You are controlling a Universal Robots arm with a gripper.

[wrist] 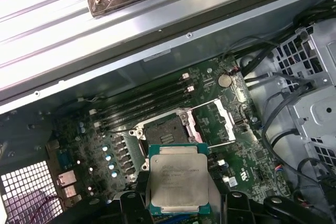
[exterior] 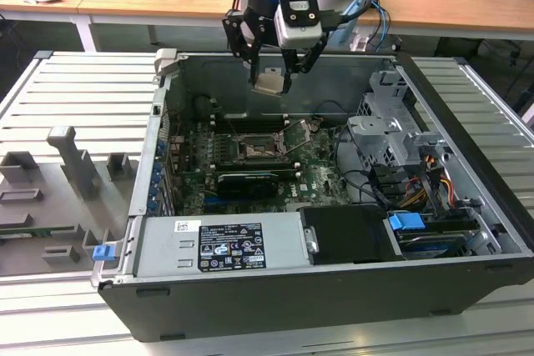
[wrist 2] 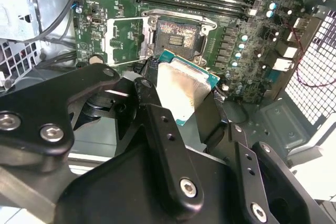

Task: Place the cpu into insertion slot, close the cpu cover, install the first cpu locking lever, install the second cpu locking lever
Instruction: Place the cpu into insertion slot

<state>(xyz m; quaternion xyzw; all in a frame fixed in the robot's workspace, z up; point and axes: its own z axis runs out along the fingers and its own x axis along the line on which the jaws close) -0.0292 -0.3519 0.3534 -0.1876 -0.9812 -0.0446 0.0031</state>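
Clamping the cpu (wrist: pixel 177 179) between its fingers, the gripper (exterior: pixel 269 81) hung well above the insertion slot (exterior: pixel 254 151), which lay almost straight below, the cpu cover (wrist: pixel 223 121) open.

We see the cpu (wrist: pixel 177 179), a flat dull-silver square edged in green, held in the air above the empty black slot (wrist: pixel 164 129). The slot's silvery cover (wrist: pixel 224 115) stands swung open beside it.

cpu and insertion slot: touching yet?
Apart. In the exterior view the gripper holds the cpu high over the open case, with clear space between it and the insertion slot below.
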